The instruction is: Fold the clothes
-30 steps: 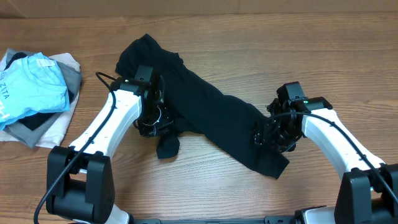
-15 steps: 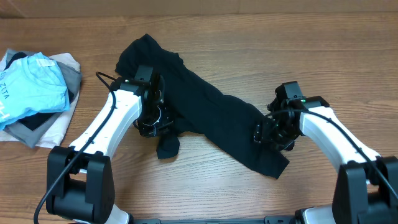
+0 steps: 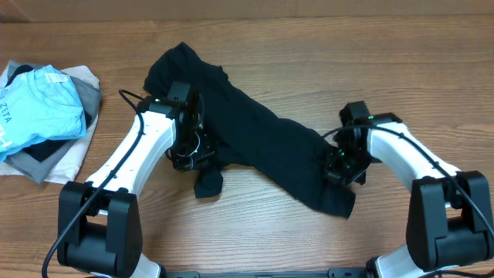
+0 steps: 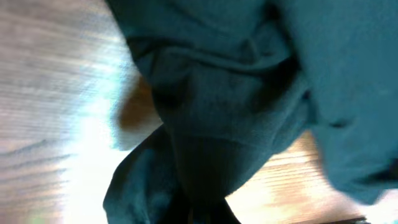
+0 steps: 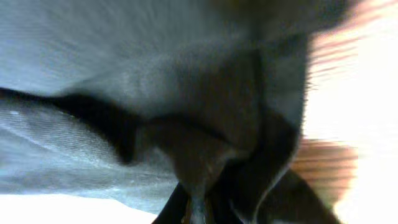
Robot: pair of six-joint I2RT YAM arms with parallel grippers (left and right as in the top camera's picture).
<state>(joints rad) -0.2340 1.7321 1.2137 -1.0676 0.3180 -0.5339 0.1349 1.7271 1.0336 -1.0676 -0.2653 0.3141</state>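
Observation:
A black garment lies stretched diagonally across the wooden table, from upper left to lower right. My left gripper is shut on the garment's lower left edge, and dark fabric fills the left wrist view, bunched between the jaws at the bottom. My right gripper sits at the garment's right end, shut on a fold of the cloth, which rises out of the jaws in the right wrist view. A small flap of the garment hangs below the left gripper.
A pile of other clothes, light blue on top with grey and white beneath, lies at the table's left edge. Bare wood surrounds the black garment on the far and near sides.
My right gripper has closed on the garment's right end and shifted slightly left and down over the cloth. The left gripper has stayed put, still shut.

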